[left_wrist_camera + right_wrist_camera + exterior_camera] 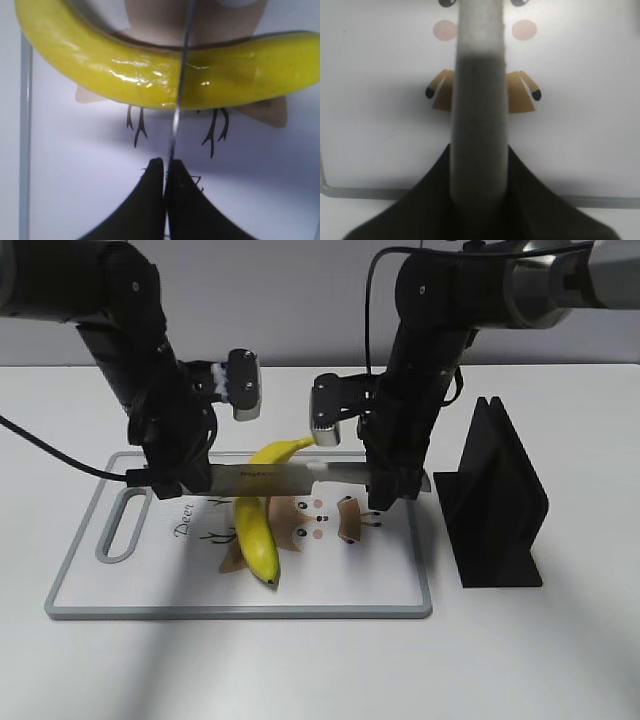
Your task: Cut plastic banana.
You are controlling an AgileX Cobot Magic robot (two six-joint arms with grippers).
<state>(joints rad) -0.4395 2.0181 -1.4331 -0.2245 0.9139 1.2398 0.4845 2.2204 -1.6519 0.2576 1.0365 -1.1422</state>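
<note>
The plastic banana (258, 535) is glossy yellow and lies whole on the white cutting board (240, 611). A knife (275, 476) is held level across the banana's middle. My left gripper (185, 480) is shut on the blade's tip end. My right gripper (393, 485) is shut on the knife's grey handle (480, 100). In the left wrist view the thin blade edge (176, 120) runs from my shut fingers (165, 167) over the banana (125, 70). I cannot tell whether the blade presses into it. In the right wrist view my gripper (480, 165) grips the handle.
A black knife stand (495, 505) stands on the table right of the board, close to my right arm. The board has a grey rim, a handle slot (120, 525) at its left end and a printed deer drawing (315, 520).
</note>
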